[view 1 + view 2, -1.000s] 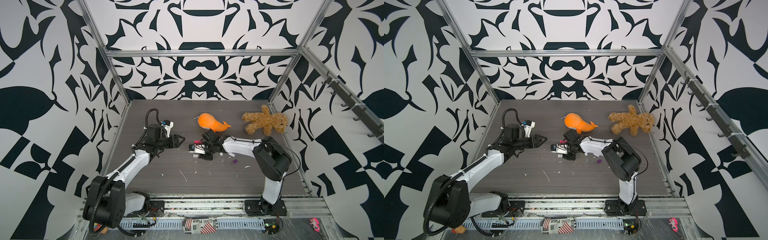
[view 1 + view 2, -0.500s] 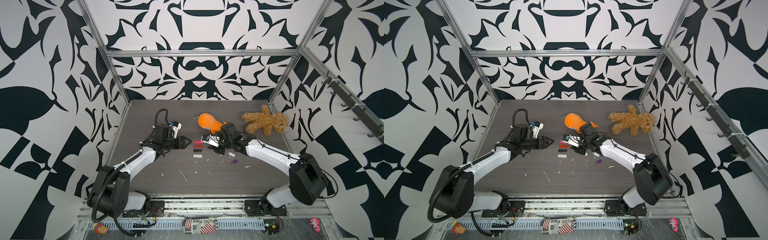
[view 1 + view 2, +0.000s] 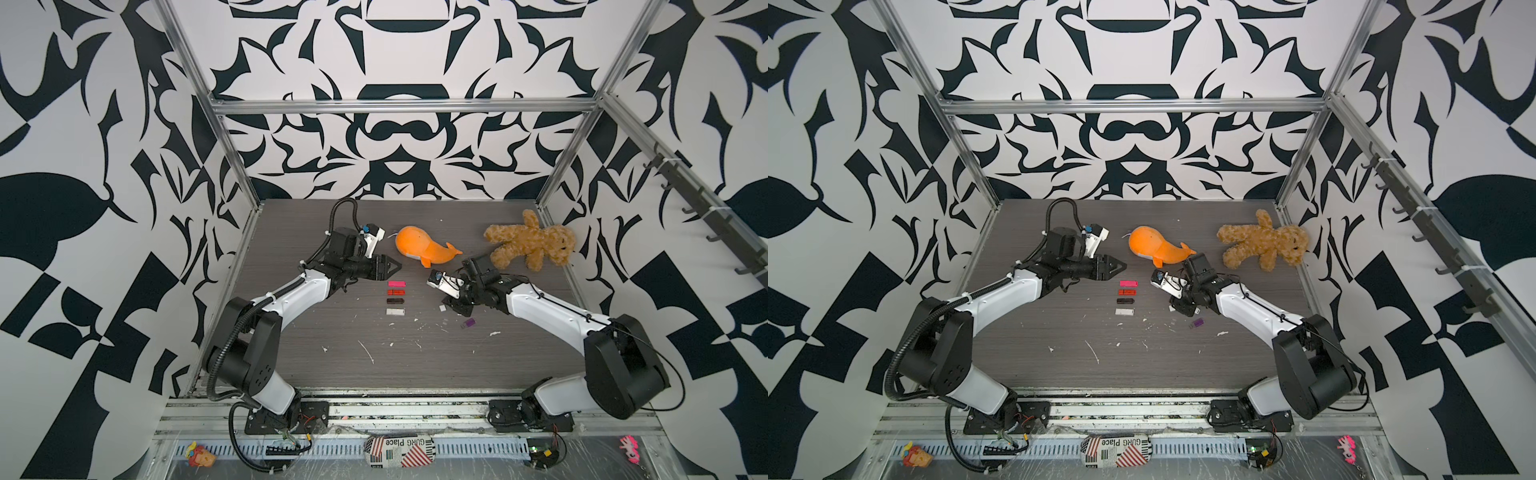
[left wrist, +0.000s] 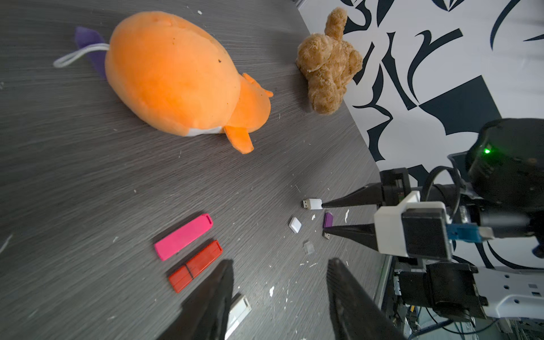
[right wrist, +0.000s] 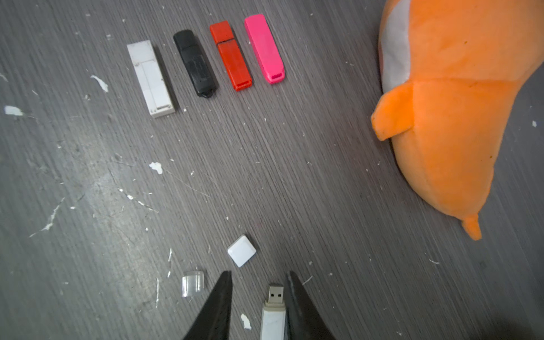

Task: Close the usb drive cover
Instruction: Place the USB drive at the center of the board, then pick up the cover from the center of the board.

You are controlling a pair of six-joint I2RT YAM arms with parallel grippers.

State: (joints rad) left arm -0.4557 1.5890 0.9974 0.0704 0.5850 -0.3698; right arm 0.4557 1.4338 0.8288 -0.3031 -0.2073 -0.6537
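drive: white usb drive (image 5: 272, 313), plug bare, on the surface (image 5: 309, 176) between the fingers of the right claw (image 5: 259, 273), against one
cap: small white cap (image 5: 241, 250) lying loose just ahead
right claw: narrow gap, not clamped
left claw (image 4: 279, 260): wide, empty
step: guessing grab the drive, then line plug up with cap

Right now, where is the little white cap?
The white cap lies on the table just ahead of the right gripper in the right wrist view, near the clear cap and the uncapped white stick.
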